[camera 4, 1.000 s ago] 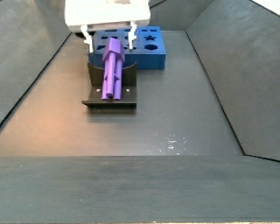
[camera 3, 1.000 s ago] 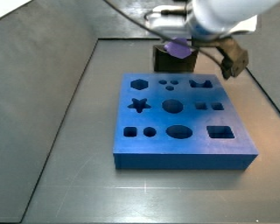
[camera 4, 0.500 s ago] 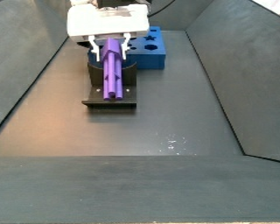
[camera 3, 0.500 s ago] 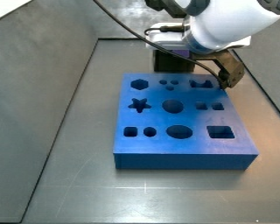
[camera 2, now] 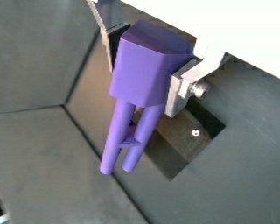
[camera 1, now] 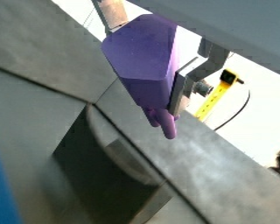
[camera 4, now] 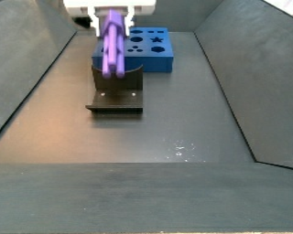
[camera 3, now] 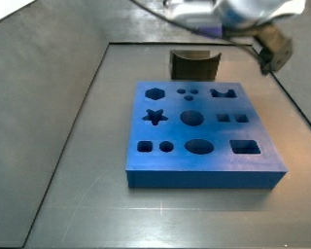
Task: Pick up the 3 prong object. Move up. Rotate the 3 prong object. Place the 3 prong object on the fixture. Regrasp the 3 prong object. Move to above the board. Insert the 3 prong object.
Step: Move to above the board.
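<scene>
The gripper is up high, above the fixture. Its jaws are clamped on the 3 prong object, which is purple and hangs down in the air. It does not touch the fixture. In a side view the purple piece looks a bit blurry.

In both wrist views the fat top of the 3 prong object sits between the silver fingers. Its thin prongs point down and away from the gripper. In a wrist view the fixture shows below the prongs, and there is a gap between them.

The fixture is a small dark block with a notch in its top. It stands on the dark worktop, just behind the board. The board is a big blue slab with many holes in it, like a star, a hexagon, circles and squares. All the holes are empty. In that side view only a part of the arm shows at the top edge, and the purple piece shows there too.
</scene>
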### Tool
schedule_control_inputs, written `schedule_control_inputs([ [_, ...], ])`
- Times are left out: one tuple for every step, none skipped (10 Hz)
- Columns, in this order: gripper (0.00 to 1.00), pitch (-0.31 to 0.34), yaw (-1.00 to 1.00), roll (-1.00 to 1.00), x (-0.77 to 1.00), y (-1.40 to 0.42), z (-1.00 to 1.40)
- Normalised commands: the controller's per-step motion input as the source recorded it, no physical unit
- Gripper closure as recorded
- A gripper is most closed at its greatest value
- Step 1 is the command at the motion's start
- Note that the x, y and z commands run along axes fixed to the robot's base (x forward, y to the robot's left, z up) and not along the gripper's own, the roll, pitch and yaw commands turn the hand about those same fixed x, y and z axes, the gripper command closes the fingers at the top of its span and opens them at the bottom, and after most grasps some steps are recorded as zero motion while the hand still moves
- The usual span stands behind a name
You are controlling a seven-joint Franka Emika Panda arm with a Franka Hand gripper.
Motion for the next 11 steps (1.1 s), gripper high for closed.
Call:
schedule_control_inputs([
  [1.00,-0.052,-0.06,0.04,0.02,-0.12,1.00],
  [1.00,-0.018,-0.08,0.01,0.01,-0.11,1.00],
  [1.00,0.007,-0.08,0.00,0.01,-0.10,1.00],
  [1.00,0.026,-0.08,-0.02,0.00,-0.10,1.00],
  [1.00,0.069,-0.06,-0.03,-0.01,-0.08,1.00],
  [1.00,0.092,-0.04,-0.04,-0.02,-0.06,1.00],
  [1.00,0.109,-0.02,-0.04,-0.02,-0.05,0.99],
  [1.00,0.117,-0.01,-0.05,-0.02,-0.04,0.88],
  [1.00,0.133,0.03,-0.05,-0.01,-0.02,0.61],
  [1.00,0.139,0.06,-0.05,-0.01,-0.01,0.45],
  [1.00,0.140,0.07,-0.04,0.00,-0.01,0.29],
])
